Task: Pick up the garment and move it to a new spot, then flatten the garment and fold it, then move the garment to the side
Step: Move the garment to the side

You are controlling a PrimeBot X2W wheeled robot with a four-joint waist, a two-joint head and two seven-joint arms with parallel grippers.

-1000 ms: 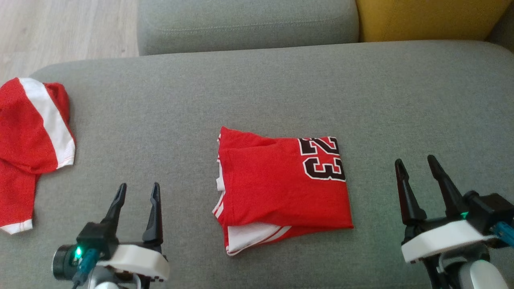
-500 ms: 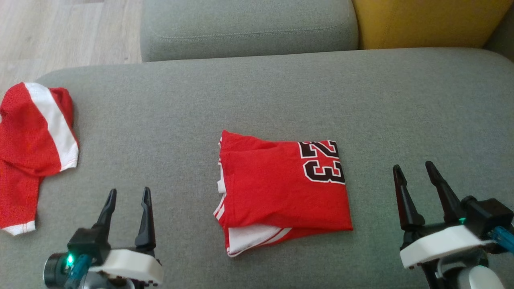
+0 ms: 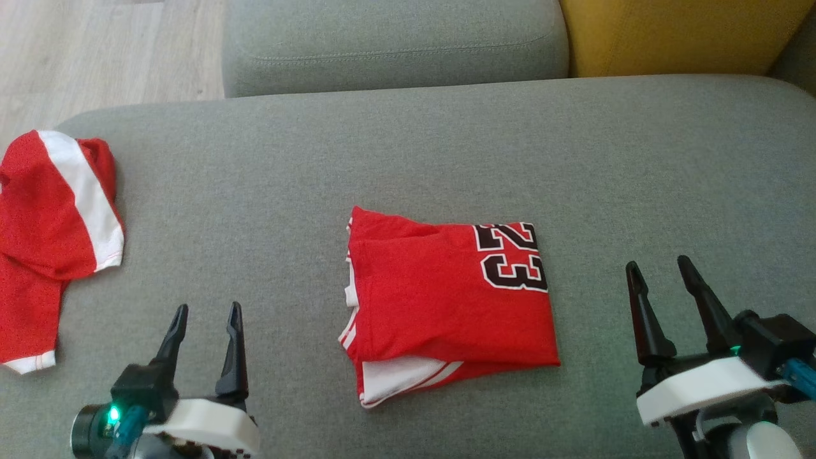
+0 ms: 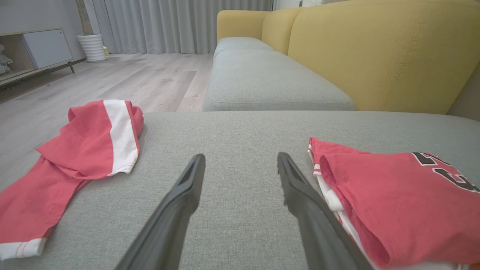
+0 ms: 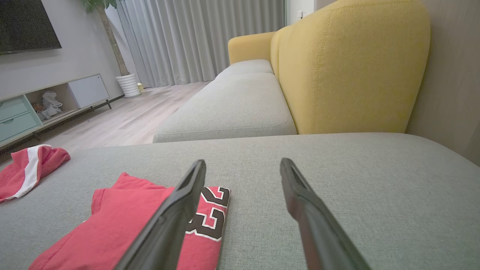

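We are in a home living room: we see a long sofa (image 5: 232, 108) with grey seats and yellow backrests (image 5: 348, 67), full-length pale curtains (image 5: 195, 37), a light wooden floor (image 5: 131, 120), a dark television (image 5: 26, 24) above a low cabinet (image 5: 56, 97), and a white planter (image 5: 129, 85).

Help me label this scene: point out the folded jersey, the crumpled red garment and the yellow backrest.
folded jersey (image 3: 440, 299), head view, plain red middle of its top layer.
crumpled red garment (image 3: 32, 217), head view, red cloth left of its white stripe.
yellow backrest (image 5: 348, 67), right wrist view, middle of its front face.
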